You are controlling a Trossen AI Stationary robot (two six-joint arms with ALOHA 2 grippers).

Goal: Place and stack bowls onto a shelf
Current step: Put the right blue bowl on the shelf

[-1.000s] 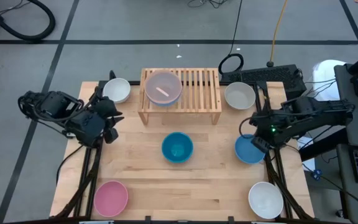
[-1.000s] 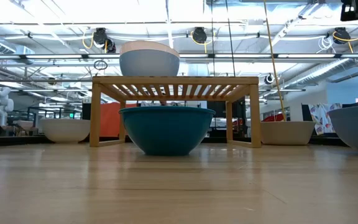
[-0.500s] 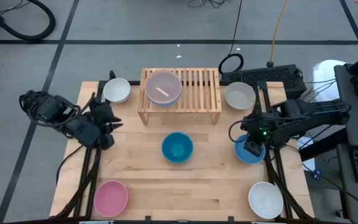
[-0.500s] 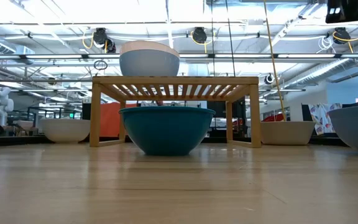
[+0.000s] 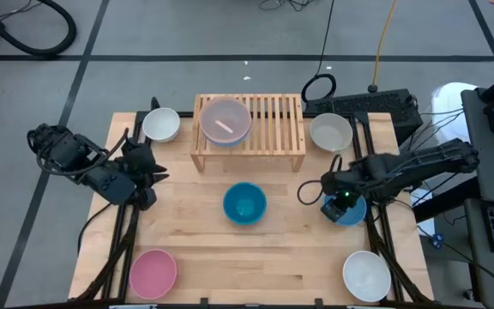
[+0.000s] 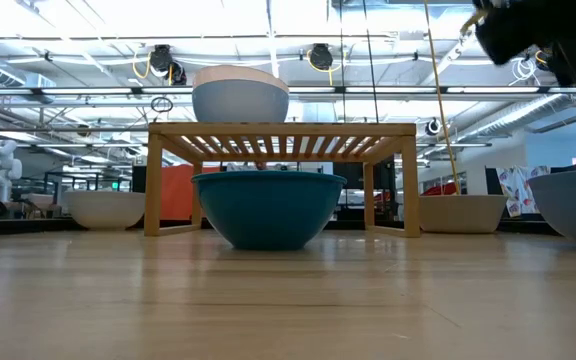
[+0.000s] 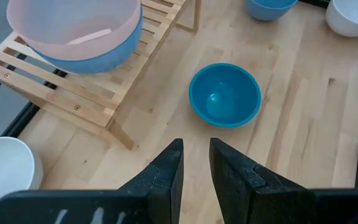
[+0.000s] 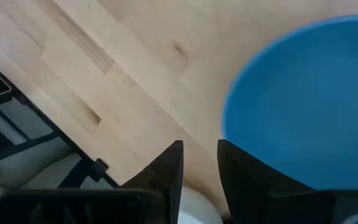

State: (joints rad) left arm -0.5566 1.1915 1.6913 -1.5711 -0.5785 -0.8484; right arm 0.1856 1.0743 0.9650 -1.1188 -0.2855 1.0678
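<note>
A peach bowl (image 5: 225, 119) sits nested in a light blue bowl (image 7: 98, 59) on the left part of the shelf (image 5: 273, 129). In front of the shelf, a teal bowl (image 5: 245, 203) rests on the surface (image 5: 273, 257). To its right lies a blue bowl (image 8: 309, 106); the right claw (image 5: 343, 203) hangs over its rim, fingers slightly parted, holding nothing. The left claw (image 5: 147, 167) waits near the left edge, fingers a little apart, empty.
</note>
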